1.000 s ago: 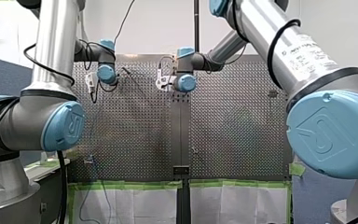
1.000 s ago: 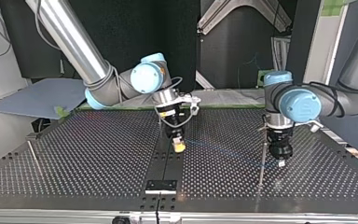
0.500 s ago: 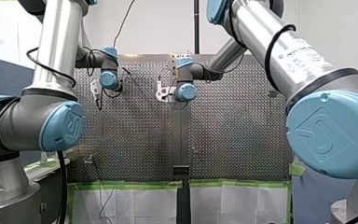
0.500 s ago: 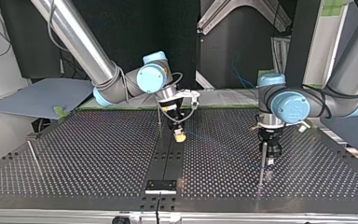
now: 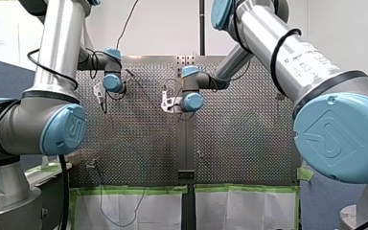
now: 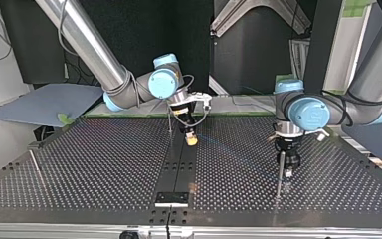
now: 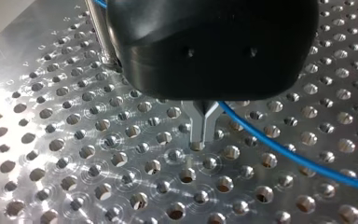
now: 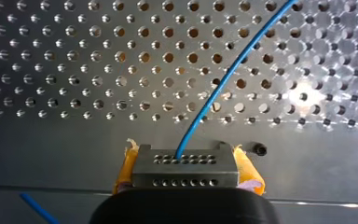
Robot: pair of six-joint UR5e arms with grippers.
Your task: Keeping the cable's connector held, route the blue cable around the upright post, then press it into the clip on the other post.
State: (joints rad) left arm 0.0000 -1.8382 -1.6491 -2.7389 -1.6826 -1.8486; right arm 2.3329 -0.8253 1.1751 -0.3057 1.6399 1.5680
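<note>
In the right wrist view my right gripper (image 8: 184,158) is shut on the grey metal connector (image 8: 185,170), with a yellow pad on each side. The blue cable (image 8: 223,79) runs from the connector out over the perforated table. In the top view that gripper (image 6: 191,139) hangs near a thin upright post (image 6: 170,122). My left gripper (image 6: 288,172) stands right beside another upright post (image 6: 280,174). In the left wrist view its metal fingers (image 7: 196,122) meet at the tips just above the table. The cable (image 7: 284,151) passes close behind them, and the post (image 7: 103,32) rises behind the gripper.
A third thin post (image 6: 36,167) stands at the top view's left. A black bracket (image 6: 171,198) sits on the table's middle strip near the front edge. A blue-grey sheet (image 6: 45,102) lies beyond the table at the far left.
In the top view my left gripper slid left up to its post, then stayed. My right gripper carried the connector a little further from the camera.
</note>
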